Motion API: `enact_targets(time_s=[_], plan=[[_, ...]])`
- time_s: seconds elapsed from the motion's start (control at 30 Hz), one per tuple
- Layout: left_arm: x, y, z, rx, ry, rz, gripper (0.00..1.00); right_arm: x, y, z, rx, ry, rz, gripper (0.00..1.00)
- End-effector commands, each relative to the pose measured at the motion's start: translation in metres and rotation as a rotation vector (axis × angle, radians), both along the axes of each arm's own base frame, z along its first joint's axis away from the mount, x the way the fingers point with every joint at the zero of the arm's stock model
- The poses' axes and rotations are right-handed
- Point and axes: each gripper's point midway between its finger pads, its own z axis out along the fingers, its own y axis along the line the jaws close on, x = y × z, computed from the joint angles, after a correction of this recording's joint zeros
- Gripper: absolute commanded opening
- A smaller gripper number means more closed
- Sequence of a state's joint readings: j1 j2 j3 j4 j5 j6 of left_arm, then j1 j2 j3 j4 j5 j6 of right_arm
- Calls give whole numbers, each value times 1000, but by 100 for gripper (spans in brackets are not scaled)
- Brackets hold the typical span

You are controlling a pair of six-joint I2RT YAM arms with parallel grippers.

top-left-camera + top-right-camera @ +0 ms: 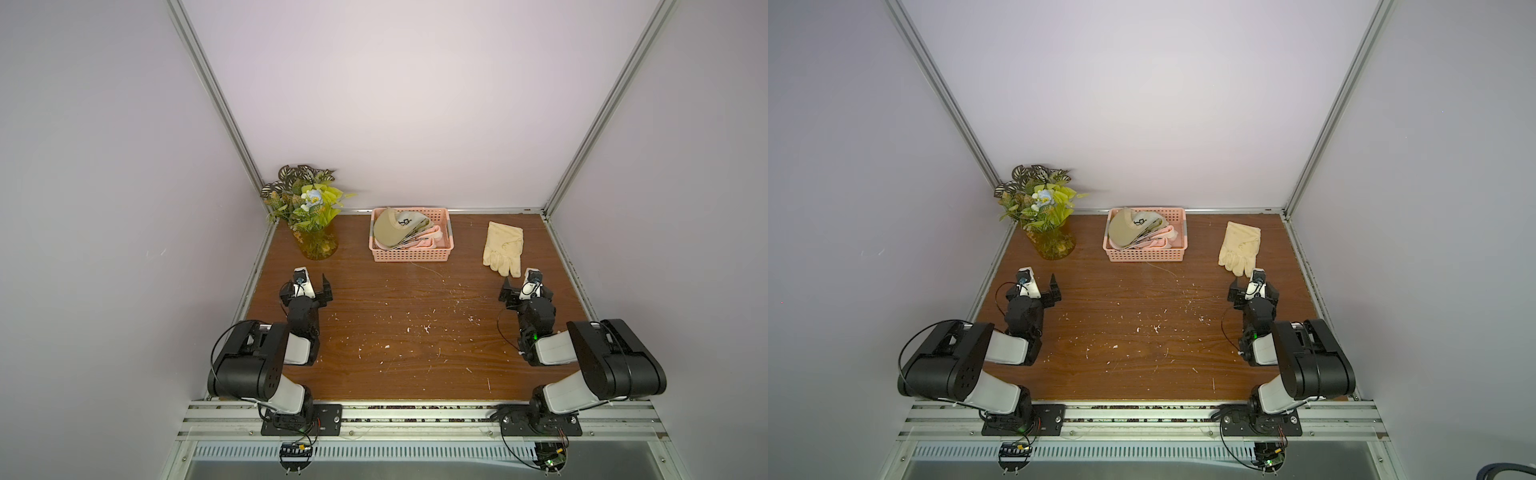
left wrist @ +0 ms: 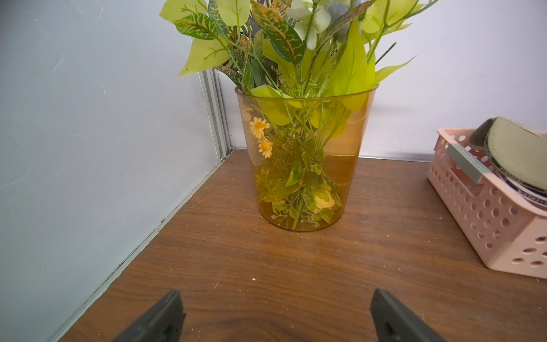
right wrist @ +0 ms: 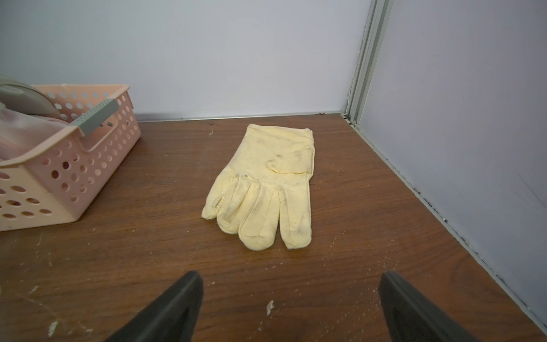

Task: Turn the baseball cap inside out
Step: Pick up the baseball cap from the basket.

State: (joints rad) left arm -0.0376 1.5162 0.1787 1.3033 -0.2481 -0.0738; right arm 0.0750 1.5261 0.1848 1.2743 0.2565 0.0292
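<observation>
Left gripper (image 2: 276, 297) and right gripper (image 3: 290, 277) are spread, empty. Pinch the baseball cap (image 1: 388, 232) inside the basket (image 1: 409, 254) by its brim.

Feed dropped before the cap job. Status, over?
Left gripper open, empty. Right gripper open, empty. Cap in basket, untouched. Glove ahead of right gripper, off the basket line.

Even soft light, faint shadows, wide-angle edge distortion, slight blur

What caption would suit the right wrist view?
Open right gripper faces a yellow glove lying flat on the wooden table, apart from the pink basket that holds the cap.
</observation>
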Motion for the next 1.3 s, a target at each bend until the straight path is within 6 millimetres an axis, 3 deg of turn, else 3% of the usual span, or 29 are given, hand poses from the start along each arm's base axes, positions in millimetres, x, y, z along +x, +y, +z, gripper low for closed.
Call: enact_targets(time_s=[0.0,0.17,0.27,0.37,0.43,0.63,0.8,0.97,1.1,1.27], plan=[[1,5,5,-1,-12,19,99,3,-6,25,4,-82,-34,100],[-14,8,23,-8,-57,37,99,10,-16,32,68,35,-111,100],[-9,-3,34,-47,-18,-23,99,21,0,32,95,138,-33,100],[9,-18,47,-137,83,-71,99,27,19,36,170,192,54,100],[24,-43,61,-143,133,-146,99,29,38,39,209,228,155,100],[64,-146,103,-64,226,-460,99,23,81,44,283,300,385,100],[97,-226,115,31,306,-655,100,13,100,42,309,338,468,100],[136,-285,107,88,396,-778,87,7,109,43,315,360,507,100],[153,-326,94,123,448,-869,83,5,109,45,301,364,502,100],[171,-347,79,148,470,-855,79,2,108,45,296,371,496,100]])
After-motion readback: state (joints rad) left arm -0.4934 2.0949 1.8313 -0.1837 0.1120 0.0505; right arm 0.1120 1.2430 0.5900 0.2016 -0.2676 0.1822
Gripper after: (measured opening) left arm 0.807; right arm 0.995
